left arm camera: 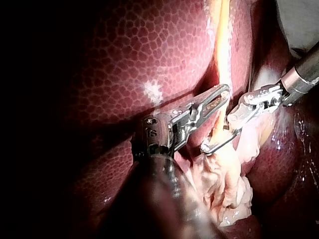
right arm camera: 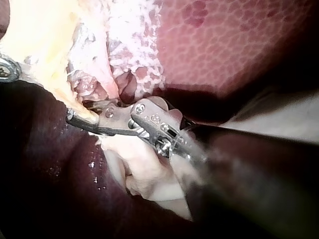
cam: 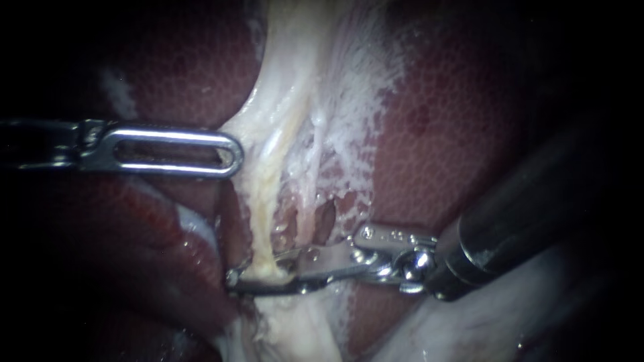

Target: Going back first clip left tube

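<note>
A pale yellowish tube (cam: 258, 214) runs down the middle of the endoscope view between lobes of dark red liver (cam: 443, 134). My right instrument (cam: 258, 270) comes in from the right, low on the tube. Its jaws stand open, one on each side of the tube, and I cannot tell a clip apart from the jaws. In the right wrist view the same jaws (right arm camera: 82, 113) straddle the tube's lower end. Higher up, my left instrument (cam: 235, 155) has its slotted jaws shut on the edge of the pale tissue (cam: 268, 127). The left wrist view shows both instruments, left (left arm camera: 225, 92) and right (left arm camera: 219, 137), close together at the tube (left arm camera: 222, 55).
White frayed tissue (cam: 349, 100) spreads to the right of the tube, with a small dark hollow (cam: 325, 218) just above my right instrument's jaws. Soft pale folds (left arm camera: 224, 184) hang under both instruments. My right instrument's dark shaft (cam: 530, 208) crosses the lower right.
</note>
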Motion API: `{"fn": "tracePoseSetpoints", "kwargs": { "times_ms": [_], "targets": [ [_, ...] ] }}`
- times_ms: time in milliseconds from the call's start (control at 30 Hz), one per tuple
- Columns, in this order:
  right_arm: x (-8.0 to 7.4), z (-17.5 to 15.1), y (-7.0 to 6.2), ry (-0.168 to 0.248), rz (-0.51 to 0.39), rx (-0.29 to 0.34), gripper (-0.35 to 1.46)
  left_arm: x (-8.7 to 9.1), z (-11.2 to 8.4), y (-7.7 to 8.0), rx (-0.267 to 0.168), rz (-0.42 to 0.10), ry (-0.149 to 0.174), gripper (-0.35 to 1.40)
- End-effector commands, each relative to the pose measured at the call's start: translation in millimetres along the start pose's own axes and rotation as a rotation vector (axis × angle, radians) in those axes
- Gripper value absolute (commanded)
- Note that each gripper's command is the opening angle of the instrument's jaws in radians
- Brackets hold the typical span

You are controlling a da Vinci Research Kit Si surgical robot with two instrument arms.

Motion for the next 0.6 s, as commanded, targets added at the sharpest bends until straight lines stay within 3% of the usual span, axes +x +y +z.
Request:
{"fn": "tracePoseSetpoints", "kwargs": {
  "times_ms": [33,367,433,600],
  "targets": [
    [0.0,0.0,0.0,0.001,-0.001,-0.001,-0.35,0.0,0.0,0.0,-0.002,0.0,-0.001,-0.35],
    [-0.1,0.2,-0.1,-0.001,-0.001,0.002,-0.35,0.0,0.0,0.0,-0.002,0.0,-0.001,-0.35],
    [-0.1,0.2,-0.1,-0.001,-0.001,0.002,-0.04,0.0,0.0,0.0,-0.002,0.0,-0.001,-0.35],
    [0.2,0.6,-0.1,0.008,-0.024,0.005,0.39,0.0,0.0,0.0,-0.002,0.0,-0.001,-0.35]
  ]
}}
